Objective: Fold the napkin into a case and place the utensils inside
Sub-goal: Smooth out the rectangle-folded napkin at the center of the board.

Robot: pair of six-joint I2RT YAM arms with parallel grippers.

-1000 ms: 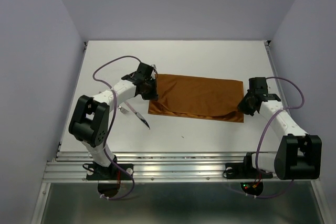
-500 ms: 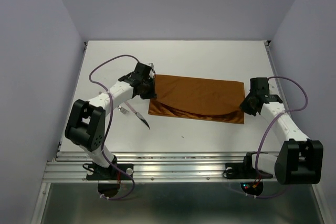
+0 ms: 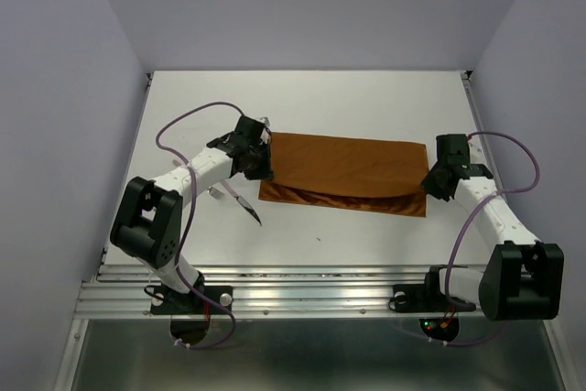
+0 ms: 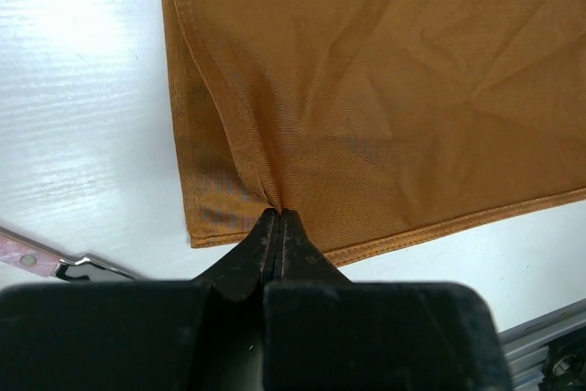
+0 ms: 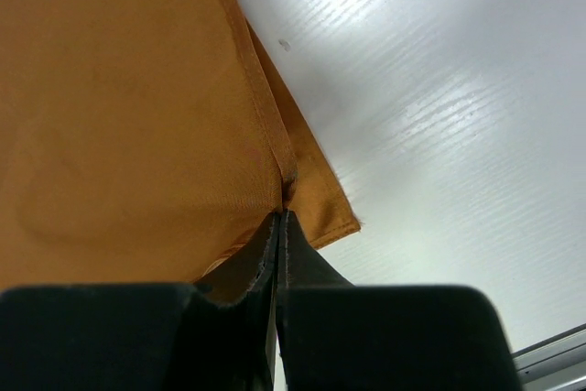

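Slender utensils (image 3: 238, 197), one with a dark pointed end, lie on the white surface (image 3: 366, 98) just off the near-left corner of the napkin (image 3: 343, 164). At the napkin's left end, the left pincer (image 4: 277, 219) is clamped tight on a pinch of the top layer's hem. At its right end, the right pincer (image 5: 279, 219) is likewise closed on the top layer's hemmed corner. The rust-orange napkin lies doubled in a long rectangle mid-surface. Its top layer sits short of the lower layer's near edge.
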